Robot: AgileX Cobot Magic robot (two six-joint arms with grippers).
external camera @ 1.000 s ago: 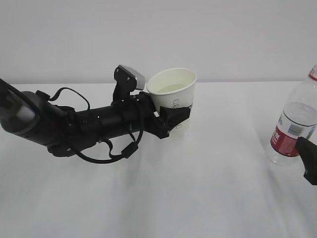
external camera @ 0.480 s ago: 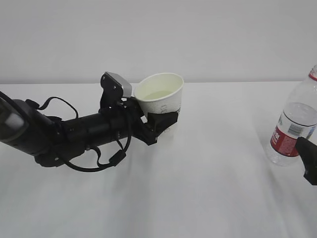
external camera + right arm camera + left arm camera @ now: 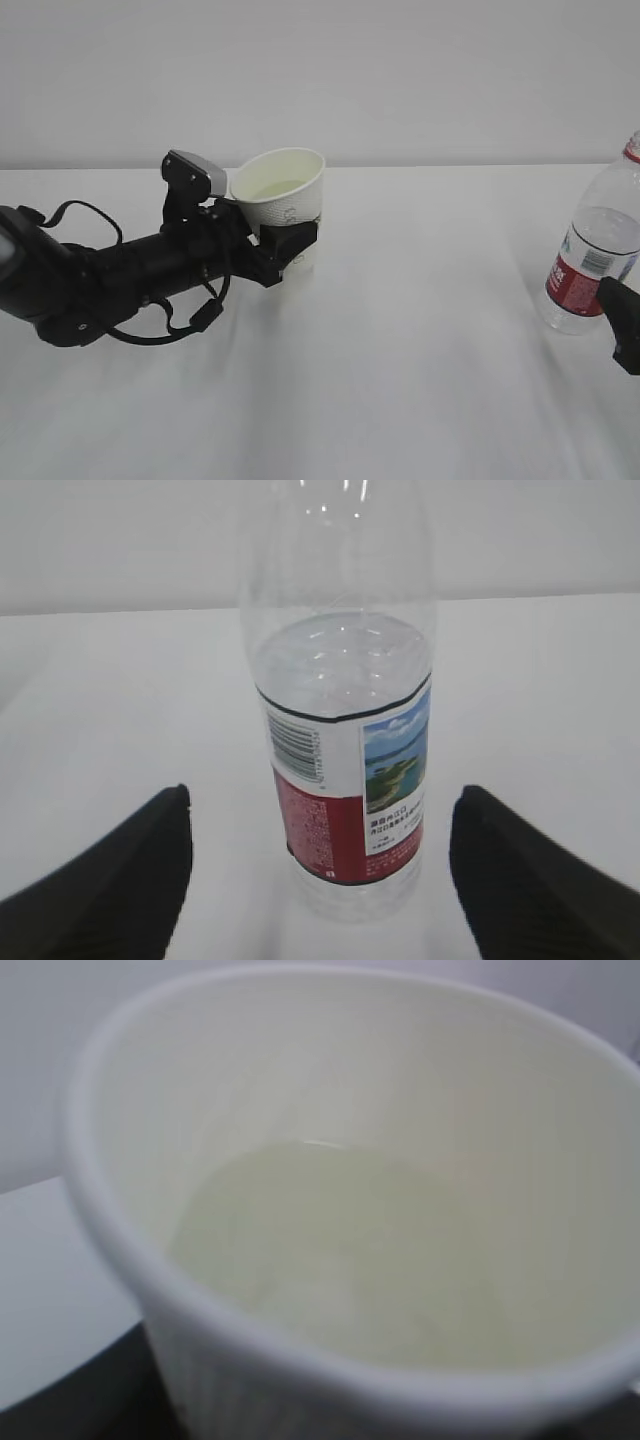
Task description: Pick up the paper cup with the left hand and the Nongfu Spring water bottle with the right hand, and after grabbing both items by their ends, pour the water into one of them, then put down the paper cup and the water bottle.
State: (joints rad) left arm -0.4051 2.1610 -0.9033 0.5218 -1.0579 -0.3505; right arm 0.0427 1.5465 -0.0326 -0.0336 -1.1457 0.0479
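Exterior view: the paper cup (image 3: 283, 192) is gripped upright by the left hand (image 3: 272, 243) so water (image 3: 330, 1250) is kept in; the right hand (image 3: 320, 880) is spread wide around the standing Nongfu Spring water bottle (image 3: 340, 740).

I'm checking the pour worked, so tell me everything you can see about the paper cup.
The paper cup is small, white and tapered, with a rolled rim, a cream inside and faint grey marks on its side. It stands roughly upright, leaning slightly, with its base at or just above the white table. The left gripper clamps its lower half from the left. Clear water lies in the cup. The bottle stands far off to the right, not touching it.
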